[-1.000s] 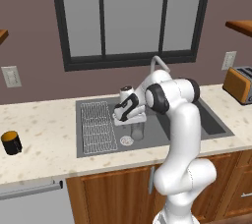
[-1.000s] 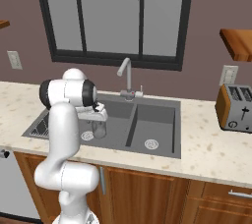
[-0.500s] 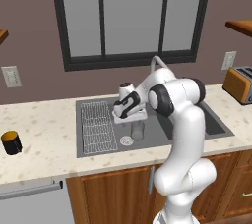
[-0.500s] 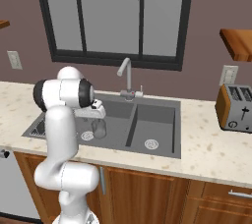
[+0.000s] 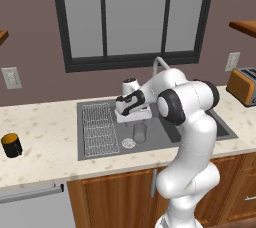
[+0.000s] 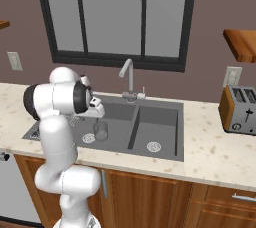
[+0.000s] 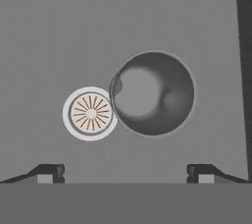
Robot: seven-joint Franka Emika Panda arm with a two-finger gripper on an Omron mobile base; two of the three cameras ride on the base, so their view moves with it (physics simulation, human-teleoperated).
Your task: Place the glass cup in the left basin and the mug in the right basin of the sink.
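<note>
So the glass cup [image 5: 140, 132] is standing upright on the floor of the left basin [image 5: 150, 139], right next to the round silver drain [image 5: 128, 143] (from the hand camera its rim looks like it's just about touching the drain ring). The wire rack [image 5: 98, 128] sits on the far side of the drain from the cup. The tool [image 5: 133, 118] hangs higher than the cup but off to one side of it, pointing down, and its jaws are spread wide with nothing between them; in the hand view the two fingertips [image 7: 50, 173] stand well apart on either side, clear of the cup [image 7: 152, 93]. The arm rises from in front of the cabinets, bends at a big dark elbow joint over the sink's [image 6: 165, 157] front edge, then reaches across to the cup. The right basin [image 6: 156, 131] has just its own drain. The mug [image 5: 11, 145] is on the bench, well away from the cup, past the rack side of the sink.
</note>
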